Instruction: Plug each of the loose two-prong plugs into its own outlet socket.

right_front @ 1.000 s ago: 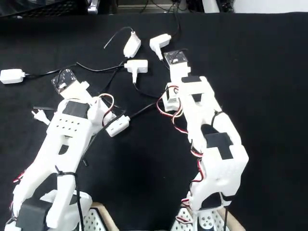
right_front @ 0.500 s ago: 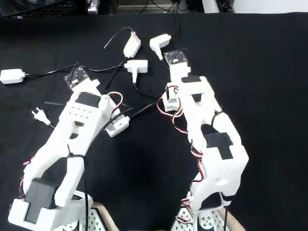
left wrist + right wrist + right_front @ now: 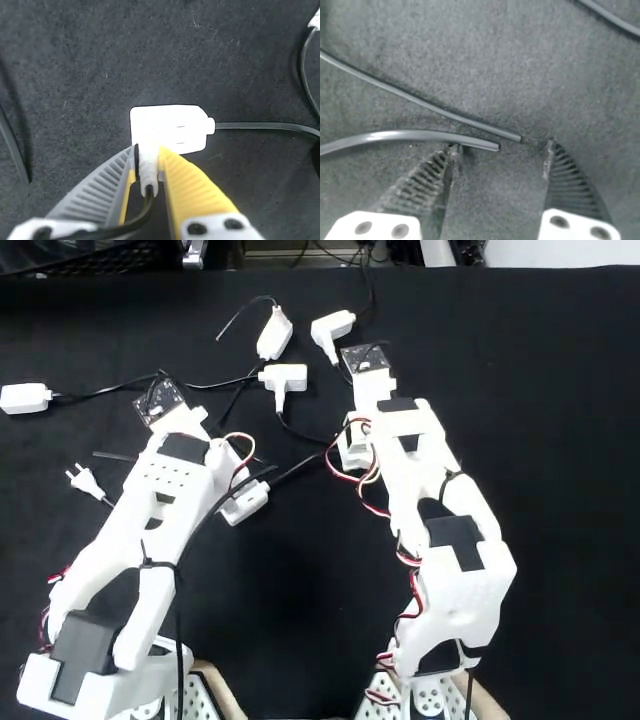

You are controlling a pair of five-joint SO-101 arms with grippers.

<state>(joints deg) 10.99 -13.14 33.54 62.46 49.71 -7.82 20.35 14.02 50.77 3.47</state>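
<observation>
At the far left of the high view an end socket (image 3: 25, 397) lay on the black worktop (image 3: 560, 390), its cord running off to the right. Just below and right of it a loose plug (image 3: 80, 478) rested with its prongs bare, well apart from every socket and so not yet dealt with.

Next came the left claw (image 3: 165, 400), in the upper left of the high view. Its wrist view showed it pinching a held plug (image 3: 146, 167) between the grey and yellow fingers (image 3: 187, 182), with the black cord trailing back between them. The plug's front touched the edge of a flat socket (image 3: 167, 127) that lay on the cloth. Gripping the plug's body this way probably left its front free and let the arm push straight in. Whether the prongs had entered could not be told.

Lower down, just beside the left arm, sat a near socket (image 3: 245, 502), unfilled as far as could be seen, and in the upper centre lay a middle socket (image 3: 283, 377) with a plug already in it.

Right of centre, the right claw (image 3: 365, 365) pointed down at the worktop. Its wrist view showed the fingers (image 3: 432, 172) spread wide and holding nothing, with the cut end of a black cable (image 3: 420, 136) lying between them. It looked poised to close on something rather than to carry.
</observation>
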